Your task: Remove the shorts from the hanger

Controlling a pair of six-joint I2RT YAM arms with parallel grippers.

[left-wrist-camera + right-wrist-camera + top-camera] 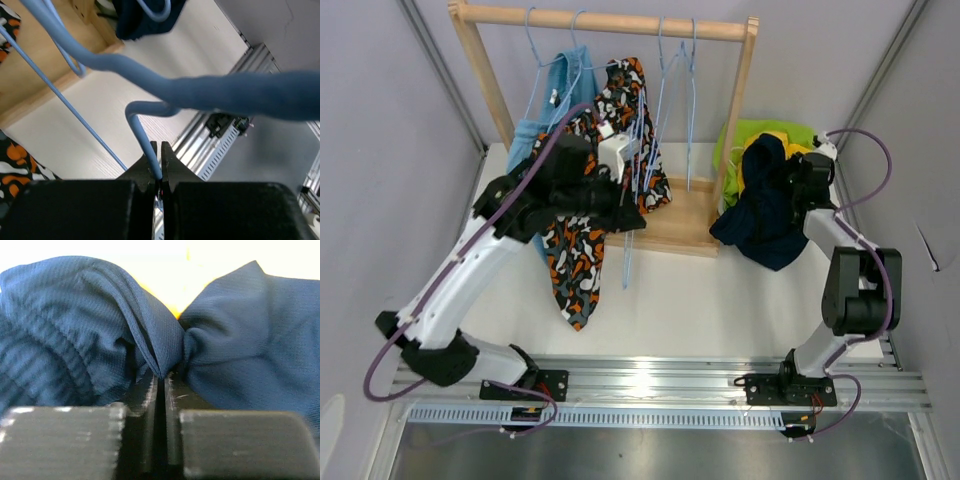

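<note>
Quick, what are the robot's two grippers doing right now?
Left gripper: closed on a blue hanger.
Right gripper: closed on the navy shorts.

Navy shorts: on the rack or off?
Off. The navy shorts lie bunched on the table right of the wooden rack, fabric pinched in the shut right hand.

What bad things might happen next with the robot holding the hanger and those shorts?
1. The left tool pinches the thin blue hanger only at its tips, so the wire might slip out.
2. The camouflage shorts hang among other hangers on the wooden rack; pulling may tangle them or tip the rack.
3. The right tool is shut on the navy shorts; moving without letting go could drag them across the table.
</note>
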